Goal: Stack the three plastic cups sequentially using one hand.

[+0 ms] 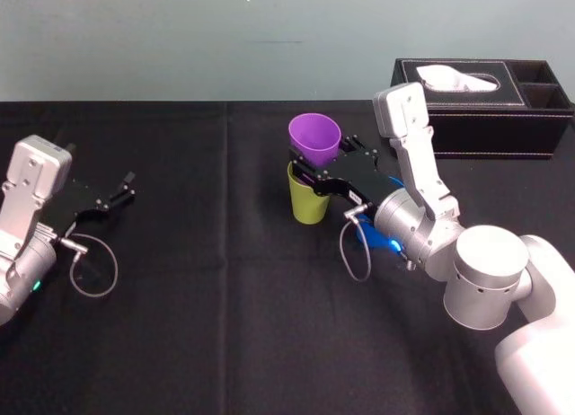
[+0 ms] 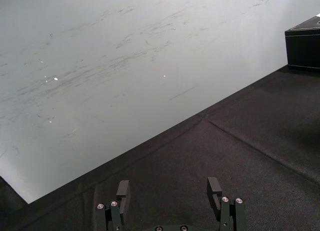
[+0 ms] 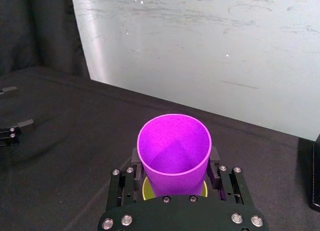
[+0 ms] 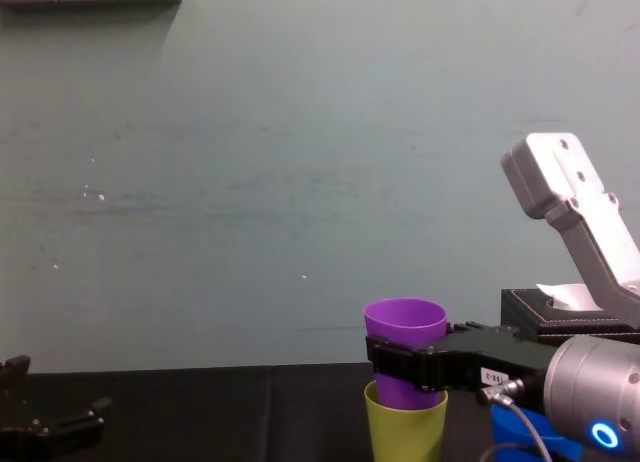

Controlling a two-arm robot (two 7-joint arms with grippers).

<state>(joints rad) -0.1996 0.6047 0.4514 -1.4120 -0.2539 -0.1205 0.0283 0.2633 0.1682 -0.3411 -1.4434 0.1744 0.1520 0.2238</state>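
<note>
My right gripper (image 1: 316, 170) is shut on the purple cup (image 1: 314, 137), with a black finger on each side of its wall (image 3: 174, 150). The purple cup stands upright with its base down inside the mouth of the yellow-green cup (image 1: 308, 200), which rests on the black table. From the chest view, the purple cup (image 4: 404, 334) rises well above the yellow-green rim (image 4: 405, 424). A blue cup (image 1: 367, 232) shows partly under my right wrist, mostly hidden. My left gripper (image 1: 119, 198) sits open at the table's left, holding nothing (image 2: 168, 189).
A black tissue box (image 1: 481, 105) with a white tissue stands at the back right, just behind my right arm. A black cloth (image 1: 216, 298) covers the table. A pale wall runs along the table's far edge.
</note>
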